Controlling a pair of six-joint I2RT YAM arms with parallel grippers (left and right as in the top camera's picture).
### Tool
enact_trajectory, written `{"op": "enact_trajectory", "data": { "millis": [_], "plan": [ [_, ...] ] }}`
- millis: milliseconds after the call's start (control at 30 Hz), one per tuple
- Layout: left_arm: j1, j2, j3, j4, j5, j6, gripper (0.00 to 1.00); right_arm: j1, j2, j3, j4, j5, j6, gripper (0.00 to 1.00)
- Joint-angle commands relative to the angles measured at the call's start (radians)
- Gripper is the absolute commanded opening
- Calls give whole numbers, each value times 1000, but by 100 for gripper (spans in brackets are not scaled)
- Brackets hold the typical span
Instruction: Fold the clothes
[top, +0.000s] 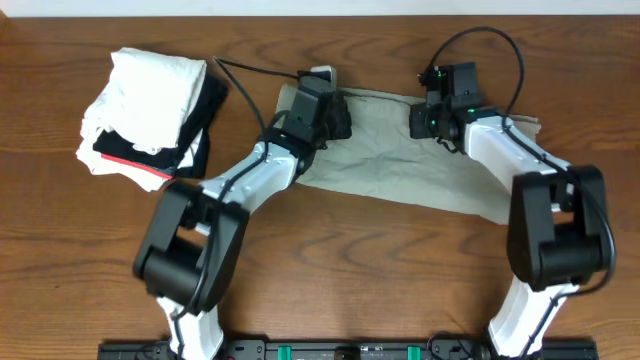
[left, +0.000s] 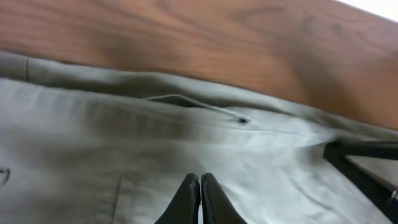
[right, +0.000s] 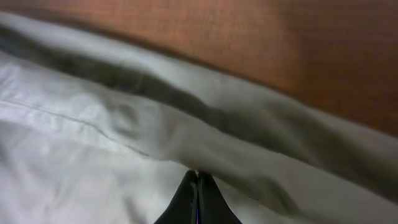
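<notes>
Early in the job, by the look of it. To the left on the bench (top: 60, 250), a pile of clothes (top: 150, 110), white over black with a red edge showing, loosely stacked rather than squared; hard to say whether finished or waiting. Across the far middle, a grey-green garment (top: 400, 165), rumpled, already folded over, one layer lying on the other. Held above its far left part, the left end effector (top: 335, 112); down on its far edge nearer the middle, the right end effector (top: 428, 115). In both wrist views, fingers drawn tight together with tips over the cloth; cannot tell whether any cloth is caught between. Left to do, judging from this: lift that far edge, carry it toward the near edge, fold again, then stack.
</notes>
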Motion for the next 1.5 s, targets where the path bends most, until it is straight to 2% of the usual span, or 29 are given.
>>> {"op": "enact_trajectory", "data": {
  "millis": [0,333,467,633,767,967,1067,1167,1300,1467],
  "plan": [
    [31,40,8,40,-5,26,6,0,50,-3,60,-2,5,1],
    [109,148,8,94,-5,26,6,0,128,-3,142,77,42,8],
    [112,134,12,138,-5,104,6,-1,105,0,164,77,42,10],
    [111,41,26,153,-5,118,6,-16,-16,0,148,77,42,25],
    [111,-93,26,105,-5,117,6,-43,-192,0,7,76,67,33],
    [111,-285,26,-221,-5,117,6,-100,-452,0,-460,57,95,36],
    [111,-317,26,-393,-5,113,6,-115,-501,-2,-661,58,94,33],
    [111,-310,21,-539,-5,109,6,-124,-501,-14,-797,62,94,22],
    [111,-275,3,-618,-5,110,6,-133,-487,-94,-797,62,97,9],
    [111,-206,3,-630,-5,110,6,-161,-468,-237,-687,70,133,8]
  ]
}}
